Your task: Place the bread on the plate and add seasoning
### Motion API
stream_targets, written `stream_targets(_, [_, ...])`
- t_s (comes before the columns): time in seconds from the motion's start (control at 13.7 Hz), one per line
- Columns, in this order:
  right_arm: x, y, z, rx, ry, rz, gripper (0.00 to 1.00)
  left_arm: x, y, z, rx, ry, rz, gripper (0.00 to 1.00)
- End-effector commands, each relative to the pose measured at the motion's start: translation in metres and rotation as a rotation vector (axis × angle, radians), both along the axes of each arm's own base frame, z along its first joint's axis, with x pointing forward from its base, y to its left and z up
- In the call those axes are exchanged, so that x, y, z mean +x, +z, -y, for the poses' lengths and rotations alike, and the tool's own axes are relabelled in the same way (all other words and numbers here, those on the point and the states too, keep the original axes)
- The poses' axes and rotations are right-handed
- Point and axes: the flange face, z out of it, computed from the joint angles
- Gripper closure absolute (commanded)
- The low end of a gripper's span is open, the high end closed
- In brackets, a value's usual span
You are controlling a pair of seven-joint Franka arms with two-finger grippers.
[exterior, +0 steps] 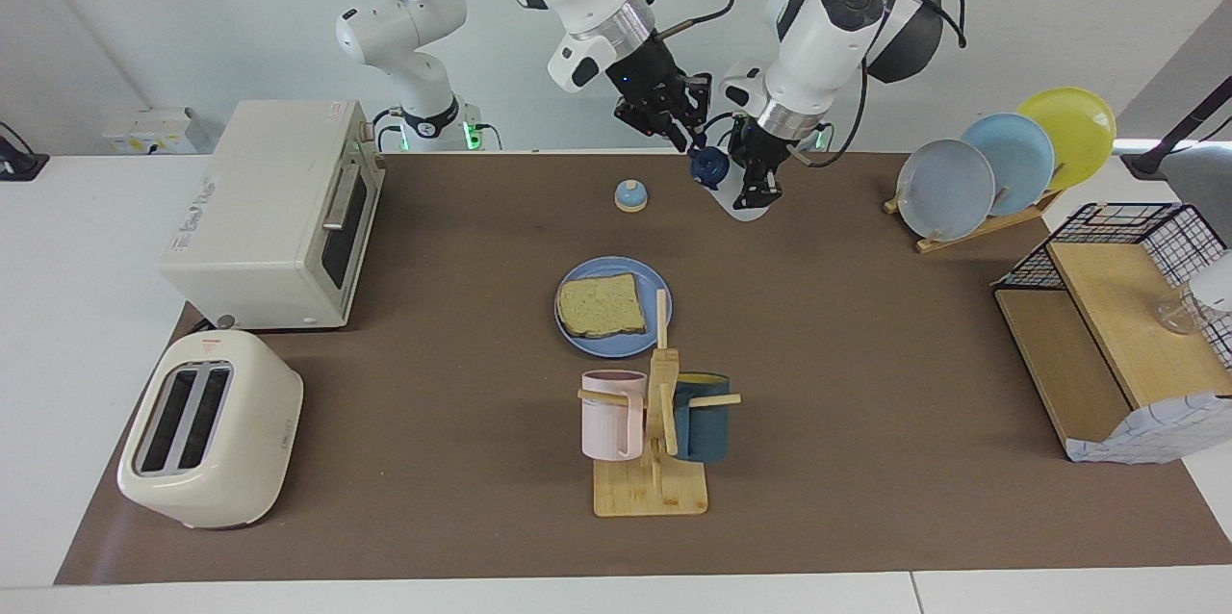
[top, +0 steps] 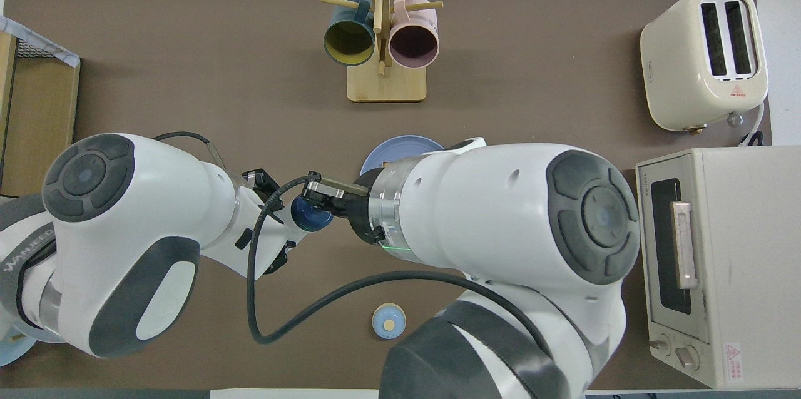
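Speckled square toast [exterior: 600,305] already lies on my round blue plate [exterior: 574,333]. My left gripper [exterior: 754,191] pinches the translucent white, navy-capped seasoning bottle [exterior: 714,173]; my right gripper [exterior: 691,144] is at its cap. Next, I judge, unscrew.

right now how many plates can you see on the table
4. One blue plate lies flat with the bread on it, near the mug stand. Three stand upright in the wooden rack: grey-blue, light blue, yellow.
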Motion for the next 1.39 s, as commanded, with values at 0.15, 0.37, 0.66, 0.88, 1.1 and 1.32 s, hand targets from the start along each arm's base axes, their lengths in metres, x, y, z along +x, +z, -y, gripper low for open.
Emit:
stream_targets(0.15, [-0.005,-0.001,0.007,0.004,-0.012,-0.003,0.80,-0.006,0.002,-0.006,-0.018,-0.004,0.016,1.00])
stream_targets(0.37, [-0.006,-0.003,0.006,0.002,-0.012,-0.004,0.78,-0.005,0.001,-0.006,-0.017,-0.003,0.016,1.00])
stream_targets(0.66, [-0.007,-0.006,0.007,-0.001,-0.010,-0.006,0.80,-0.006,0.002,-0.006,-0.018,-0.004,0.016,1.00])
stream_targets(0.88, [-0.006,-0.006,0.007,-0.001,-0.010,-0.006,0.94,-0.006,0.002,-0.006,-0.018,-0.005,0.017,1.00])
stream_targets(1.1, [-0.005,-0.004,0.008,0.002,-0.022,-0.008,1.00,-0.006,0.001,-0.006,-0.017,-0.005,0.016,1.00])
stream_targets(1.32, [0.004,0.004,0.009,0.026,-0.085,-0.028,1.00,-0.006,0.001,-0.005,-0.017,-0.005,0.016,1.00])
